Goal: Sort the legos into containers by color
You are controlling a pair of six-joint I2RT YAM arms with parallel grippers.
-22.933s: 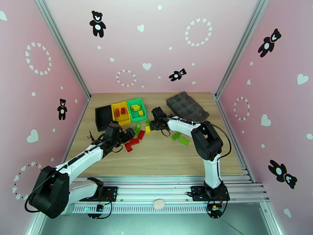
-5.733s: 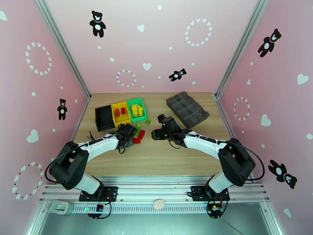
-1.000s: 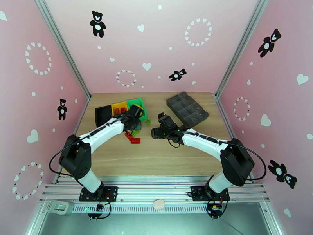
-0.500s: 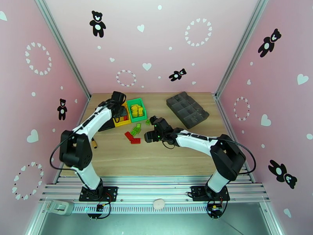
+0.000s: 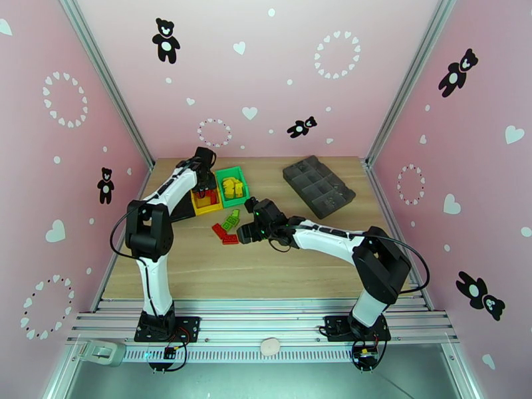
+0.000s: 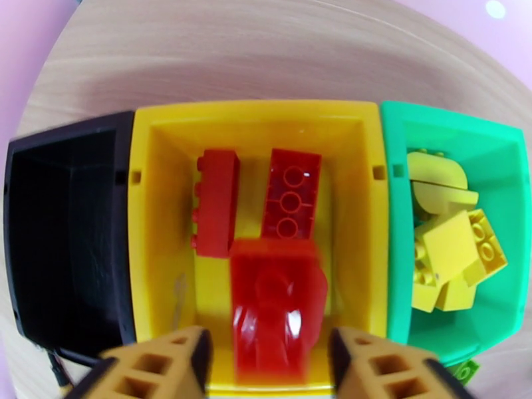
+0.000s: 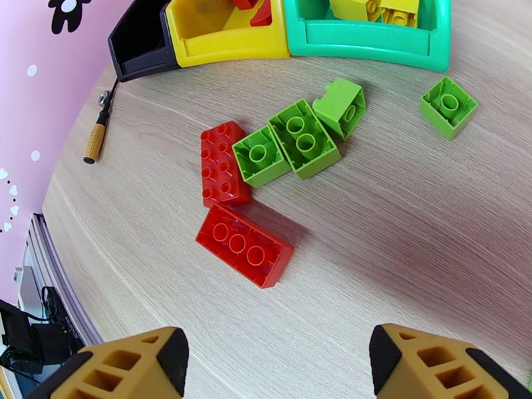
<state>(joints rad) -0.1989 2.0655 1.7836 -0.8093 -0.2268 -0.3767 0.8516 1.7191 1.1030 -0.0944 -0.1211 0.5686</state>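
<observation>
Three red bricks (image 6: 216, 201) are already lying in the yellow bin (image 6: 159, 214). A fourth brick (image 6: 276, 307), also red, is showing blurred between the spread fingers of the left gripper (image 6: 269, 357), right above that bin; I am judging that it is dropping. You should be holding this hand over the bin's middle until it lands. The right gripper (image 7: 279, 354), fingers wide apart, is hovering over loose bricks (image 7: 244, 245), red and green, on the table (image 7: 399, 227). The table is pale wood, and pink walls (image 5: 266, 74) with bears are closing it in.
</observation>
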